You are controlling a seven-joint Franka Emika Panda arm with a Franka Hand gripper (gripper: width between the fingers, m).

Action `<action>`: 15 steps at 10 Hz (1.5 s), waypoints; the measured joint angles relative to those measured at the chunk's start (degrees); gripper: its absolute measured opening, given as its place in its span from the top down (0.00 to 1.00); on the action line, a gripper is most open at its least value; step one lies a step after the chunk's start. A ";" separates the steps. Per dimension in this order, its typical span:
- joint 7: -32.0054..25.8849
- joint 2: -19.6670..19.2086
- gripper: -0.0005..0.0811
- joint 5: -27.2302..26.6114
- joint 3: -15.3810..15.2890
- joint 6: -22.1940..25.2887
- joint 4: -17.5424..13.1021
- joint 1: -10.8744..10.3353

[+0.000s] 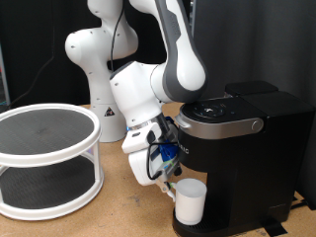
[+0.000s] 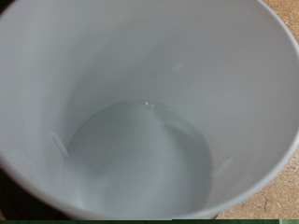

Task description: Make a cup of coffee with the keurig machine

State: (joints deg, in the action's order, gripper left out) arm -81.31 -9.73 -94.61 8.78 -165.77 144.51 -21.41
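Observation:
The black keurig machine [image 1: 247, 133] stands at the exterior view's right with its silver-trimmed lid down. The white cup [image 1: 189, 201] sits upright on the drip base under the brew head. My gripper [image 1: 169, 182] hangs at the cup's upper left rim, its fingers closed on the cup. In the wrist view the cup's interior [image 2: 140, 149] fills almost the whole picture and looks empty and clean. No fingers show in that view.
A white two-tier round rack [image 1: 44, 158] with dark mesh shelves stands at the exterior view's left on the wooden table [image 1: 118, 212]. The white arm base [image 1: 99, 89] rises behind it. A dark curtain backs the scene.

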 joint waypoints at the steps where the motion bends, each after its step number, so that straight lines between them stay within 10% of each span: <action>1: 0.41 0.08 0.23 1.17 0.12 0.18 0.13 0.07; 2: 0.95 0.24 0.06 2.63 0.18 0.68 0.37 0.23; 4: 3.32 1.18 0.02 6.70 0.38 2.23 1.79 0.54; 15: 16.07 19.04 0.01 30.89 4.31 10.55 14.62 6.19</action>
State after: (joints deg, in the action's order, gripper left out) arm -65.25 9.30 -63.72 13.10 -155.22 159.13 -15.22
